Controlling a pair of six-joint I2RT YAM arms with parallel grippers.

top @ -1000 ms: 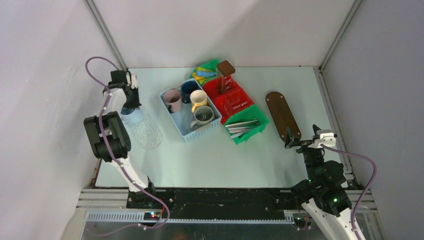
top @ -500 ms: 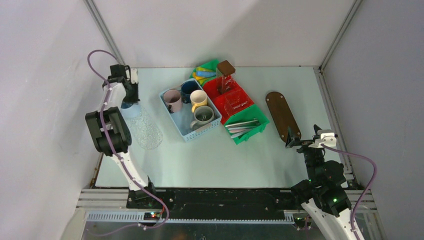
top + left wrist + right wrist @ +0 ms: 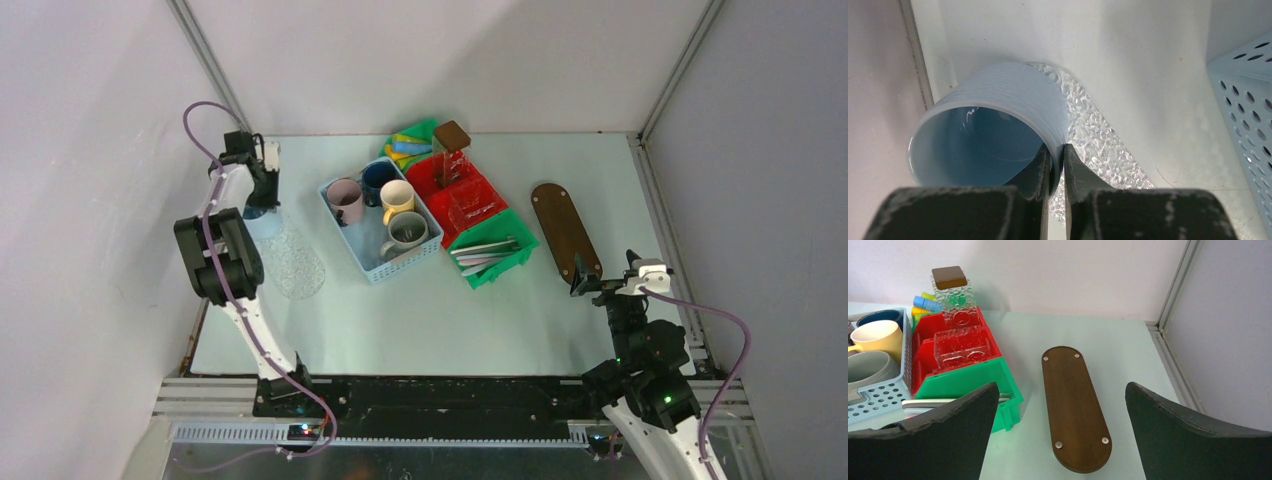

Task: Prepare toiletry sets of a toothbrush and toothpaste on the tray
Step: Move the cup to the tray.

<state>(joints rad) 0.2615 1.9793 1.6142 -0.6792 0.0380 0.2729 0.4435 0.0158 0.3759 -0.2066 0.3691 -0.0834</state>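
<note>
Pale blue mug (image 3: 998, 100) rim clamped in left pincer (image 3: 1057, 152).

My left fingers (image 3: 1040, 172) are dark grey. The mug (image 3: 998, 110) is pale blue with fine ribbed rings, the glass dish (image 3: 1098, 145) clear and pebbled, the basket (image 3: 1248, 100) light blue and dotted with holes, the tray (image 3: 1075, 410) dark brown, plus a red bin (image 3: 922, 357) and a green bin (image 3: 965, 382).

On the tabletop (image 3: 420, 310), the basket (image 3: 385, 268) with four mugs (image 3: 397, 200) inside stands left of the middle. Touching its right side are the bins (image 3: 500, 262), with toothbrushes (image 3: 484, 248) in the nearest and tubes (image 3: 408, 146) in the farthest. The tray (image 3: 565, 228) lies further right, apart. At far left, a fifth mug (image 3: 993, 130) is over the far end of a glass dish (image 3: 290, 262).
</note>
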